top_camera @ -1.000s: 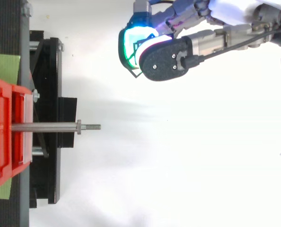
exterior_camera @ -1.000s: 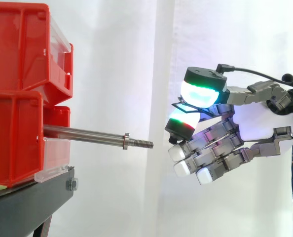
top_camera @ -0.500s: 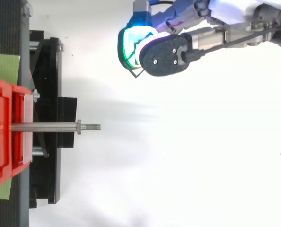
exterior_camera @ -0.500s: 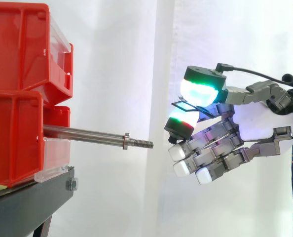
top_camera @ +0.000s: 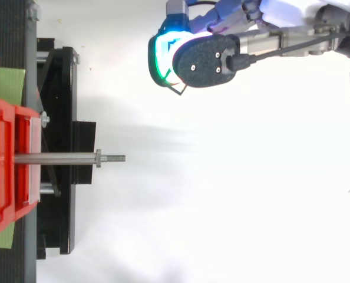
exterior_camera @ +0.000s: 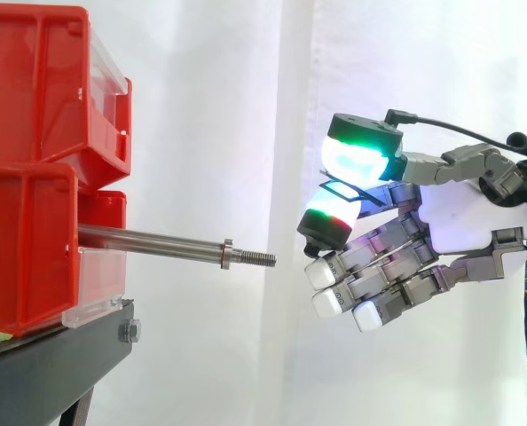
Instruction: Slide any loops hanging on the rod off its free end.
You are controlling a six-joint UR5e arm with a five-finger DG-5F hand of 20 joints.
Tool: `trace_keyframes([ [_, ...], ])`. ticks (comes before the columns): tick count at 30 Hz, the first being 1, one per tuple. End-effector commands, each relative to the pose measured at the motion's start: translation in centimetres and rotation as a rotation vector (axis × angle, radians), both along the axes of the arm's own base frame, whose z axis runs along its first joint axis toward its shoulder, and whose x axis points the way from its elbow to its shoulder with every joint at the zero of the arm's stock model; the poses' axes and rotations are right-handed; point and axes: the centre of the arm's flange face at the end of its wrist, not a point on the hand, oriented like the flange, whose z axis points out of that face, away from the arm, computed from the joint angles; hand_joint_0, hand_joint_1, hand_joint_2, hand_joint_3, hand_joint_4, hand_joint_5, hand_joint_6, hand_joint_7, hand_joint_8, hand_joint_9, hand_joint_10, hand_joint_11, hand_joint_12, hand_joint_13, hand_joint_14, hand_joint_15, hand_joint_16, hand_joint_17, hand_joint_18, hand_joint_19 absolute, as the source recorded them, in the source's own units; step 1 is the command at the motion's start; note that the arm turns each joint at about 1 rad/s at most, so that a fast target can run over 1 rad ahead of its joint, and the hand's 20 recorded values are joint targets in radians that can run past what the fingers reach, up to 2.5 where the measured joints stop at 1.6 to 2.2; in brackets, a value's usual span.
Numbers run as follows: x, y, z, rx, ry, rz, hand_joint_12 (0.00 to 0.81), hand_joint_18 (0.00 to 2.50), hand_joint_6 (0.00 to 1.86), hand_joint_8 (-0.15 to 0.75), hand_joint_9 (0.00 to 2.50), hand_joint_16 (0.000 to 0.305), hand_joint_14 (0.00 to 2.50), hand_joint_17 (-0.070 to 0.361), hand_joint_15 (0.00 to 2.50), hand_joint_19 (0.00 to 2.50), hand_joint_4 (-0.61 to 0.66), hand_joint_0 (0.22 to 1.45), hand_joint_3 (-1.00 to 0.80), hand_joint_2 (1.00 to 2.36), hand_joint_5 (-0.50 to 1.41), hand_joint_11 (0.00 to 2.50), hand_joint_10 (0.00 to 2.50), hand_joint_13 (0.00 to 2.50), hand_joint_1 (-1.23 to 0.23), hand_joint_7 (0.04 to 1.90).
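Note:
A steel rod [exterior_camera: 157,241] sticks out to the right from the lower red bin [exterior_camera: 24,257] and ends in a threaded tip [exterior_camera: 259,258]. Nothing hangs on the rod [top_camera: 63,158]. My hand [exterior_camera: 459,217] hovers right of the tip and a little above it, off to one side of the rod's line in the top view. Its fingers are curled. A thin black loop [exterior_camera: 339,189] sits pinched between the green-glowing thumb pad and a finger pad. A corner of the loop [top_camera: 176,89] pokes out below the pads.
Two red bins [exterior_camera: 33,89] are stacked on a black stand [top_camera: 60,88] at the left. A white curtain hangs behind, and a white surface lies under the hand.
The thumb pad has lifted slightly and swung a little away from the rod's line. The loop stays between the pads. The rod has not moved.

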Motion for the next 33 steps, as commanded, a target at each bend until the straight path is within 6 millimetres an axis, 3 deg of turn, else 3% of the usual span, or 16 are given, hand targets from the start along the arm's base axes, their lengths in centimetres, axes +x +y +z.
trace_keyframes([
  [1,-0.01,-0.07,0.02,0.0,0.0,-0.001,0.35,0.74,0.75,0.278,0.91,0.045,0.01,0.102,0.19,0.4,0.14,0.61,-0.47,1.0,-0.15,0.35,0.01,0.79,-0.68,1.17],
  [14,-0.01,-0.07,0.02,0.0,0.0,-0.001,0.343,0.71,0.75,0.261,0.84,0.046,0.01,0.103,0.16,0.36,0.15,0.62,-0.5,1.0,-0.17,0.35,0.01,0.75,-0.87,1.13],
  [27,-0.01,-0.05,0.02,0.0,0.0,0.0,0.329,0.72,0.77,0.244,0.8,0.043,0.01,0.096,0.13,0.28,0.12,0.74,-0.5,1.0,-0.18,0.34,0.01,0.74,-0.89,1.08],
  [33,-0.01,-0.05,0.02,0.0,0.0,0.0,0.328,0.71,0.77,0.238,0.78,0.042,0.01,0.094,0.14,0.28,0.12,0.67,-0.5,1.0,-0.18,0.34,0.01,0.73,-0.92,1.08],
])
